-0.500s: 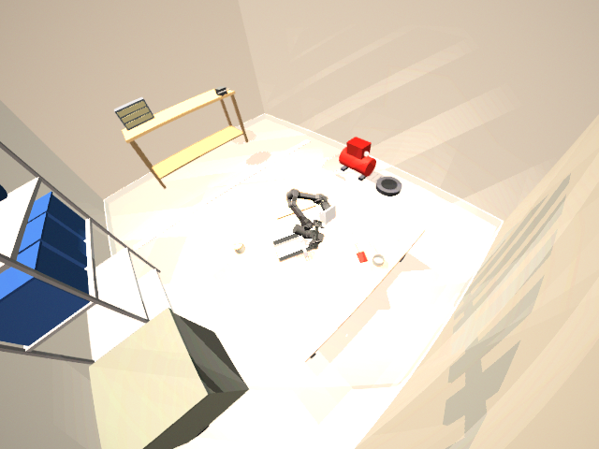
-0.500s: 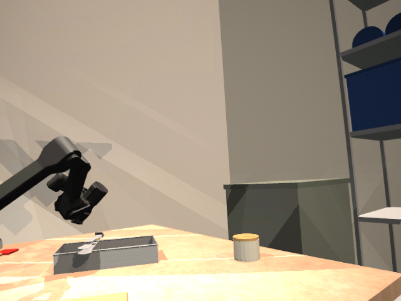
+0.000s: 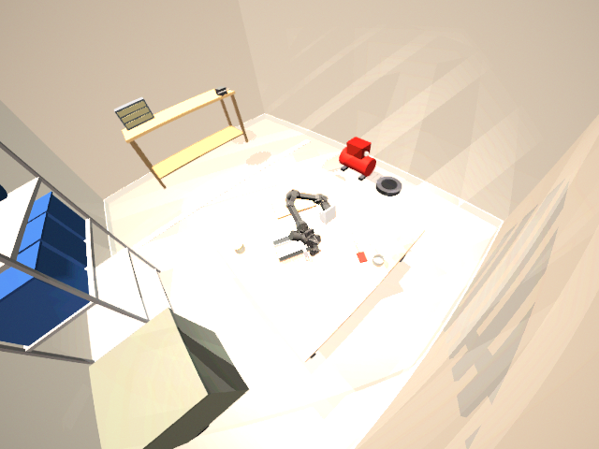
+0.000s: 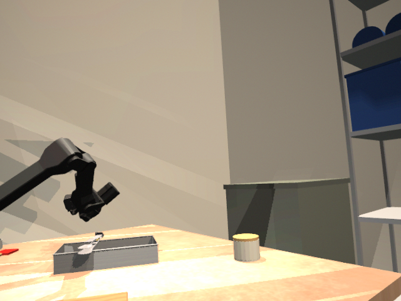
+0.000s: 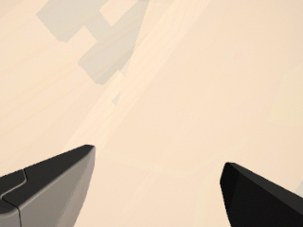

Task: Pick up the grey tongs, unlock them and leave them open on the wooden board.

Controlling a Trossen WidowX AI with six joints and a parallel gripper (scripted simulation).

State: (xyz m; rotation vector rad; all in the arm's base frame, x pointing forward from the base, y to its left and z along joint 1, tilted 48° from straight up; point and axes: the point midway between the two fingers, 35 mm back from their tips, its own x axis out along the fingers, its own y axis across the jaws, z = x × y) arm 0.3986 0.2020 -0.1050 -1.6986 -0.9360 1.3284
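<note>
The grey tongs (image 4: pixel 92 244) lie across the left part of the grey roasting tin (image 4: pixel 129 257), on its rims, with a dark end at the back; they look closed. In the top view the tin shows only as dark wall strips (image 3: pixel 291 254) in the glare. The wooden board shows as a corner at the bottom edge of the exterior view (image 4: pixel 106 296). My gripper (image 4: pixel 78 212) (image 5: pixel 159 165) is open and empty, in the air above the tongs and tin, touching neither. Its wrist view shows only pale wall surfaces, no tongs.
A jar with a yellow lid (image 4: pixel 246 249) (image 3: pixel 239 248) stands on the table beyond the tin's end. A flat red item (image 4: pixel 9 251) (image 3: pixel 361 256) and a pale ring-shaped item (image 3: pixel 378 260) lie on the tin's other side. A white block (image 3: pixel 328 213) is near the arm's base.
</note>
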